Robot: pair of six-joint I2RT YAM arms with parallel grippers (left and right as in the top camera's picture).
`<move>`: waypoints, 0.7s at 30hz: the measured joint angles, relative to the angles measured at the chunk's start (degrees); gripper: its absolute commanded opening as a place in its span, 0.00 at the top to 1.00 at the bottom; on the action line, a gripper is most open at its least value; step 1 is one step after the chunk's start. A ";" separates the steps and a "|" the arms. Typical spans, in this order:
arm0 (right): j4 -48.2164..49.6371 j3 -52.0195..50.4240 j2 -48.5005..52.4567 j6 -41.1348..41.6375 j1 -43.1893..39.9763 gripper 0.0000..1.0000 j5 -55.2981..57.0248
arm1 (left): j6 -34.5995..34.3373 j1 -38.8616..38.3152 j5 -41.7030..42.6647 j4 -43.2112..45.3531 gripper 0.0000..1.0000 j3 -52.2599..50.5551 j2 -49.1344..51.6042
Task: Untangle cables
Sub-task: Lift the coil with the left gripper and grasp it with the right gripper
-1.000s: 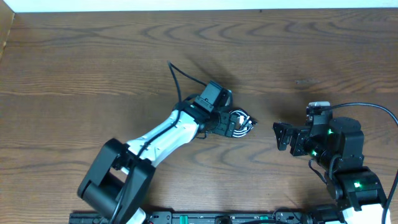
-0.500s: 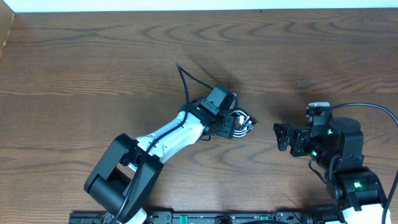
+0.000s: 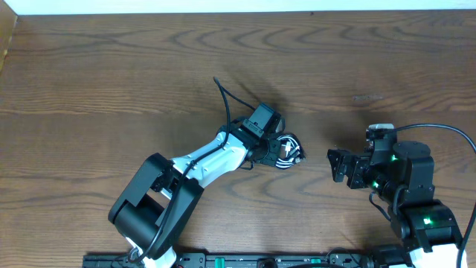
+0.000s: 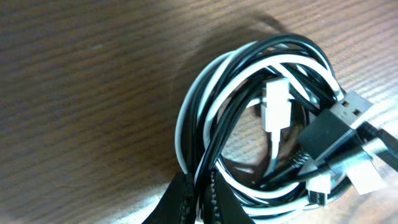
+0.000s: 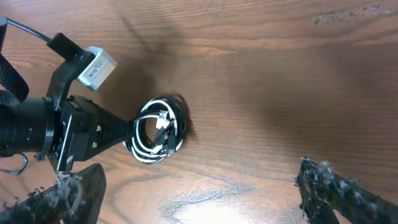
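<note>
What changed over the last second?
The left arm swung its elbow rightward. The left gripper, jaws shut on the cable bundle, edged slightly right, turning the coil a little. Nothing was visibly taken or released. The right gripper stayed put, jaws open.

No legible text or markings.

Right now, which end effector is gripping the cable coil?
The left end effector: it is pinched shut on the black-and-white cable coil, while the right end effector sits open, apart from it.
</note>
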 measured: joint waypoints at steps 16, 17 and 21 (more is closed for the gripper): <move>-0.46 0.00 7.65 -2.29 0.00 0.09 -5.55 | 5.01 -0.04 10.43 -10.49 0.93 0.00 -18.73; -0.24 0.00 8.39 -2.67 0.00 0.09 -6.51 | 5.07 -0.04 10.99 -10.69 0.93 0.00 -19.19; 1.62 0.00 13.05 -6.60 0.00 0.09 -13.99 | 5.29 -0.04 15.89 -10.69 0.93 0.00 -19.82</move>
